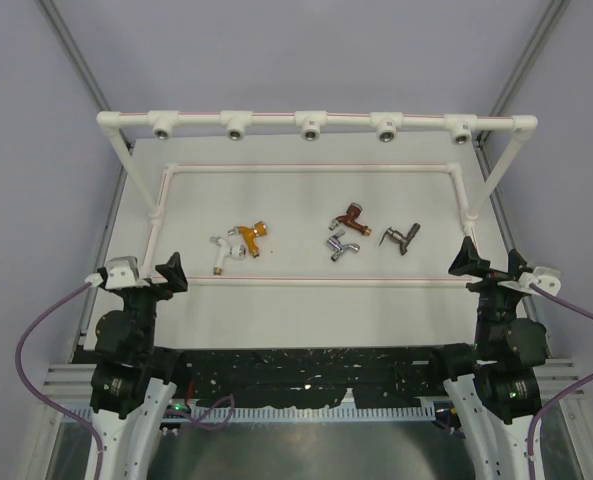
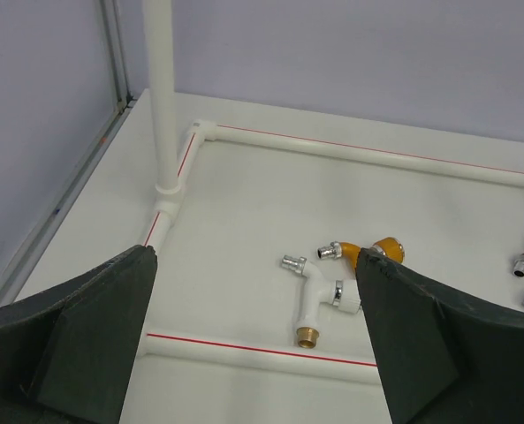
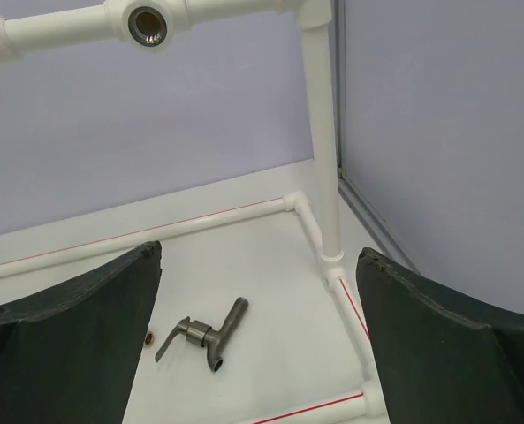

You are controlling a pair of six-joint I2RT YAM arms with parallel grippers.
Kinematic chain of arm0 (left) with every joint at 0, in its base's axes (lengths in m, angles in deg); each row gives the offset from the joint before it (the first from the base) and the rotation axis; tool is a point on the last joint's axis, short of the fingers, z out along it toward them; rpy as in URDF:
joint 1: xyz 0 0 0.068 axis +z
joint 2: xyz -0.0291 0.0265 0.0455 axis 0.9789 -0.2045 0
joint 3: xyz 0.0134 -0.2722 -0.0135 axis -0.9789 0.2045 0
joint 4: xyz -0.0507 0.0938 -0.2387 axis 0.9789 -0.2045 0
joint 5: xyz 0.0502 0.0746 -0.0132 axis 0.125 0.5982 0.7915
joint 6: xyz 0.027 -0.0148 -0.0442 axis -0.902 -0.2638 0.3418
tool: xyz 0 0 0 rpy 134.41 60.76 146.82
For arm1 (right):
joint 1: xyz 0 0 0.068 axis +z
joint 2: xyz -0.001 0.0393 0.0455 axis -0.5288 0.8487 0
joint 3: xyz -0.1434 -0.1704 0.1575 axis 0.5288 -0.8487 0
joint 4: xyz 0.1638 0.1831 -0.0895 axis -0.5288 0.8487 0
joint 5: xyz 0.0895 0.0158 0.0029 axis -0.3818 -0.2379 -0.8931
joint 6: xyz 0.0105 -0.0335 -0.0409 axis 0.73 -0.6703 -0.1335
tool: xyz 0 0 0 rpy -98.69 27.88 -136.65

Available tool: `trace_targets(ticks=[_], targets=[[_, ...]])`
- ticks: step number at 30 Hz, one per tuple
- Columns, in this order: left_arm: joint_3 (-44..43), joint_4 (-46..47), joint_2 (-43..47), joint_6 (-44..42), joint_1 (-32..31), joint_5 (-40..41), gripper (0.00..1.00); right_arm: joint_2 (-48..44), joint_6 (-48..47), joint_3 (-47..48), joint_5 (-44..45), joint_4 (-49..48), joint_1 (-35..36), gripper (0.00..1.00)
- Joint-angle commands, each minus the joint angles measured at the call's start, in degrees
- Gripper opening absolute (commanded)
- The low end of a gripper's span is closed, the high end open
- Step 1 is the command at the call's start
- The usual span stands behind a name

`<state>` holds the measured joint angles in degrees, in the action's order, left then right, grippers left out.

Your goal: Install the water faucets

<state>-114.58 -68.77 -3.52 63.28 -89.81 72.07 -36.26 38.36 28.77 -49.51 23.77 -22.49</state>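
Observation:
Five water faucets lie loose on the white table inside the pipe frame: white (image 1: 222, 253) (image 2: 319, 296), orange-gold (image 1: 248, 238) (image 2: 363, 253), copper-brown (image 1: 350, 216), chrome (image 1: 342, 246) and dark bronze-grey (image 1: 402, 238) (image 3: 204, 330). My left gripper (image 1: 148, 276) (image 2: 254, 340) stands open at the frame's near left corner, short of the white faucet, holding nothing. At the near right corner my right gripper (image 1: 491, 265) (image 3: 257, 336) is open too, the dark faucet lying on the table beyond its fingers.
A raised white pipe rail (image 1: 316, 120) at the back carries several metal-ringed tee sockets (image 3: 147, 25). A low rectangular pipe border (image 1: 306, 168) with red lines rings the faucets. Upright posts (image 2: 163, 97) (image 3: 322, 132) stand at both sides.

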Motion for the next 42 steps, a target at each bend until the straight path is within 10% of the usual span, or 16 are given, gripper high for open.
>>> trace_targets(ticks=[1, 22, 33, 42], targets=[[-0.9, 0.3, 13.1, 1.0, -0.2, 1.3, 1.0, -0.6, 2.8, 1.8, -0.3, -0.1, 0.2, 0.95], [-12.4, -20.4, -19.5, 11.8, -0.2, -3.9, 1.0, 23.3, 23.5, 5.4, -12.4, 10.0, 0.3, 0.95], [-13.6, -18.5, -33.2, 12.1, -0.2, -12.3, 1.0, 42.2, 14.2, 4.5, -30.2, 3.6, 0.6, 1.0], [-16.5, -19.0, -43.5, 11.5, -0.2, -15.8, 1.0, 57.1, 12.0, 10.4, -19.8, -1.5, 11.6, 0.97]])
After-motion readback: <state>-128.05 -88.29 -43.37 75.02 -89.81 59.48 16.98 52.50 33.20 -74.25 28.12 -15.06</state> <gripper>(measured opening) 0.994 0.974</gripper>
